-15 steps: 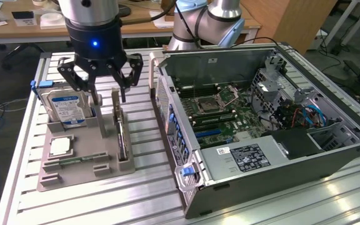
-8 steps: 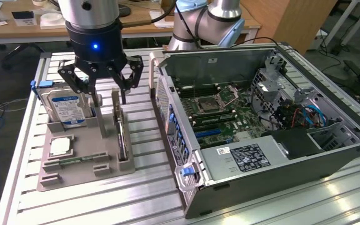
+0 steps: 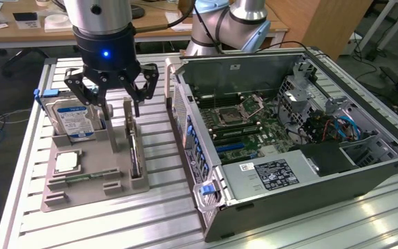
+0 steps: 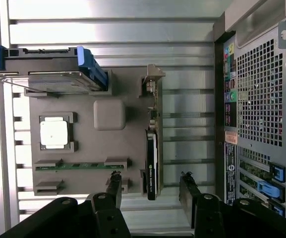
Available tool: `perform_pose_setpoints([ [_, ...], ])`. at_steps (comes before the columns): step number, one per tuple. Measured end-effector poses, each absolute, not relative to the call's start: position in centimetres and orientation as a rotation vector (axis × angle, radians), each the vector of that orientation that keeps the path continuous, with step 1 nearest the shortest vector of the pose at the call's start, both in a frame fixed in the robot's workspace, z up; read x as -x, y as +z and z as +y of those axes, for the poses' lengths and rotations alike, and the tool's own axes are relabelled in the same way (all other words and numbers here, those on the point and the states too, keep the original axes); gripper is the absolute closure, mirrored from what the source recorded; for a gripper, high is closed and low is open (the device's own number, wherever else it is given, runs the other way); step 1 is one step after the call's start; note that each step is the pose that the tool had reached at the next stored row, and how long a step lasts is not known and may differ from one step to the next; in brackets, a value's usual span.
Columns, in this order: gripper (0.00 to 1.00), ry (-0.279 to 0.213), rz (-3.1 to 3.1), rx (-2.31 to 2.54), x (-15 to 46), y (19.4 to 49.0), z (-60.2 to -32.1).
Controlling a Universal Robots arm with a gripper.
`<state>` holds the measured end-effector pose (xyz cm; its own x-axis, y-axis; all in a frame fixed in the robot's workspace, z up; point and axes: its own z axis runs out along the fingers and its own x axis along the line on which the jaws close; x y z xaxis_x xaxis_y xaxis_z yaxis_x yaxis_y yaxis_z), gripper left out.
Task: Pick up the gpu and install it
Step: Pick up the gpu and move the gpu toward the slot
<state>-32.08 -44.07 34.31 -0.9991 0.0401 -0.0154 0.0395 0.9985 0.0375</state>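
The gpu [image 3: 134, 149] stands on its edge in a slot of the grey holder [image 3: 95, 189] on the slatted table, at the exterior view's left of the open computer case [image 3: 289, 135]. In the wrist view the gpu [image 4: 152, 161] is a thin dark strip seen from above. My gripper [image 3: 119, 110] hangs just above the card's near half, open and holding nothing. The two black fingers [image 4: 114, 184] of the gripper [image 4: 151, 191] stand one on each side of the card's line, apart from it.
The holder [image 4: 83, 148] also carries an upright silver hard drive [image 3: 74, 120] with a blue label, a square CPU chip [image 3: 68, 162] and a memory stick [image 4: 76, 166]. The case lies open with its motherboard [image 3: 244, 127] exposed; its perforated rear panel [image 4: 259, 94] is close beside the holder.
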Motion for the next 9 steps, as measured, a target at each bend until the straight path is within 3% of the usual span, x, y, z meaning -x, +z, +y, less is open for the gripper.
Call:
perform_pose_setpoints([
  [9,0.41,0.058,3.124,-0.062,32.08,33.95,-44.34],
])
